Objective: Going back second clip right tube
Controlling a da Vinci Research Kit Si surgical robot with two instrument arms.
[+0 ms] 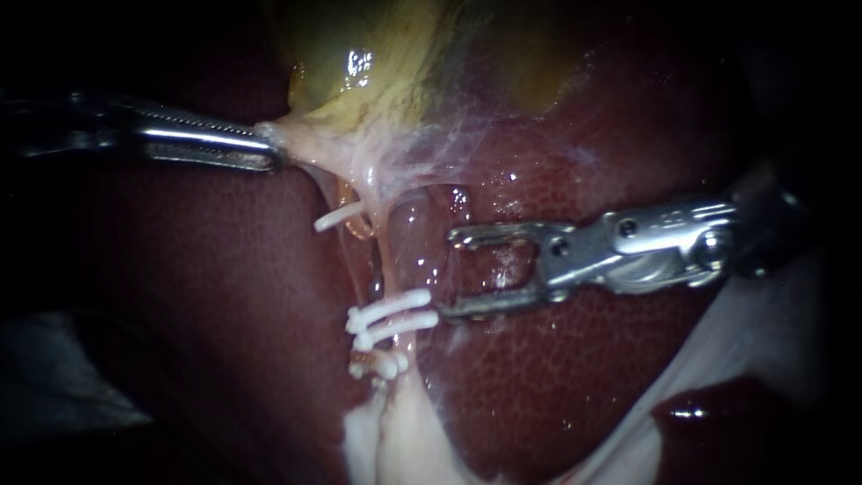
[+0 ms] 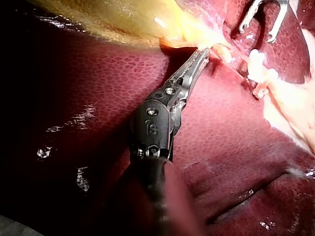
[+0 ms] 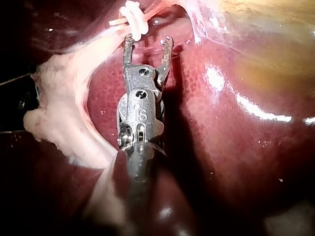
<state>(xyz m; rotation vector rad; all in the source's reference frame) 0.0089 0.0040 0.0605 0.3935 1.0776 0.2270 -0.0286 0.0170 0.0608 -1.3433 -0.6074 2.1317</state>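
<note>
1. left instrument (image 1: pixel 269 148): shaft enters from the left. Its slim toothed jaws are closed on pale tissue at the neck of the gallbladder (image 1: pixel 386 54). The left wrist view shows both jaws pinching that tissue.
2. right instrument (image 1: pixel 452 274): forked jaws wide apart and holding nothing. They lie over the liver (image 1: pixel 557 377), just beside the right tube (image 1: pixel 411 238).
3. pair of white clips (image 1: pixel 395 313): side by side across the lower end of the right tube, with their ends just beside the lower jaw tip.
4. single clip (image 1: pixel 339 216): higher up, on the thinner strand to the left.
5. lower clips (image 1: pixel 382 364): beneath the pair, small and partly hidden.
6. fatty tissue (image 3: pixel 59 108): a pale mass beside the right instrument, whole only in the right wrist view. There the pair of clips sits just ahead of one jaw tip.
</note>
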